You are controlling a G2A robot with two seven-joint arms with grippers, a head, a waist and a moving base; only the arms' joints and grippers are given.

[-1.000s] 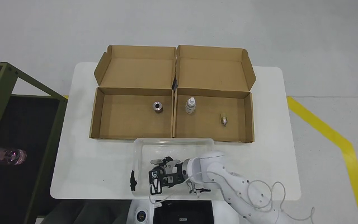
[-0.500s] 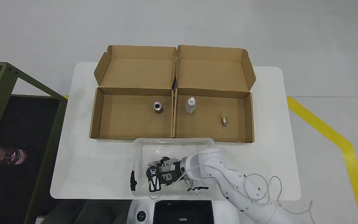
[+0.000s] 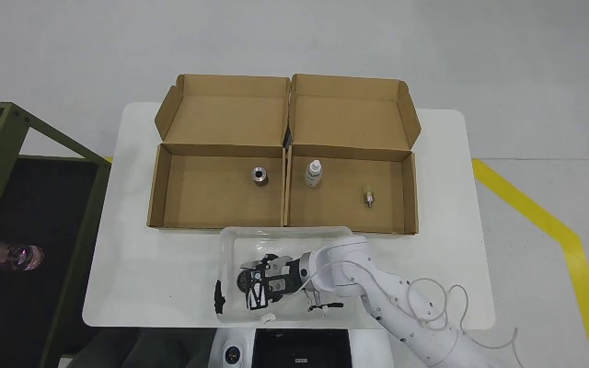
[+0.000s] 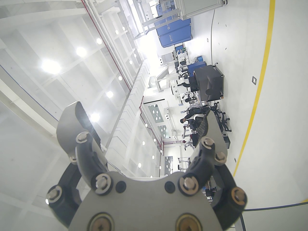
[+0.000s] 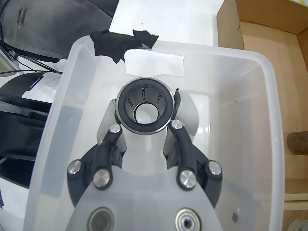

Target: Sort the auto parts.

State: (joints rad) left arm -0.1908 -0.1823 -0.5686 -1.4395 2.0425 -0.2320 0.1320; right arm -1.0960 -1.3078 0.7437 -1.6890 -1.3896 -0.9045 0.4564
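Observation:
My right gripper (image 5: 145, 104) is shut on a dark ring-shaped metal bearing (image 5: 145, 108), its bore facing the wrist camera, inside the clear plastic bin (image 5: 266, 63). From above, the right gripper (image 3: 255, 287) sits over the left part of the bin (image 3: 287, 231) with the bearing in it. Two open cardboard boxes lie beyond the bin. The left box (image 3: 198, 189) holds a metal bushing (image 3: 259, 175). The right box (image 3: 391, 207) holds a small white bottle (image 3: 314, 172) and a small metal part (image 3: 368, 196). My left gripper (image 4: 140, 115) points across the room, tilted slightly up, open and holding nothing.
Torn black tape (image 5: 113, 45) hangs on the bin's rim, with a white paper patch (image 5: 154, 63) beside it. The left box's corner (image 5: 231, 17) is close beside the bin. White tabletop (image 3: 138, 239) lies free left of the bin and boxes.
My right gripper has moved slightly up inside the bin and has just closed on the bearing. The parts in the boxes have not moved.

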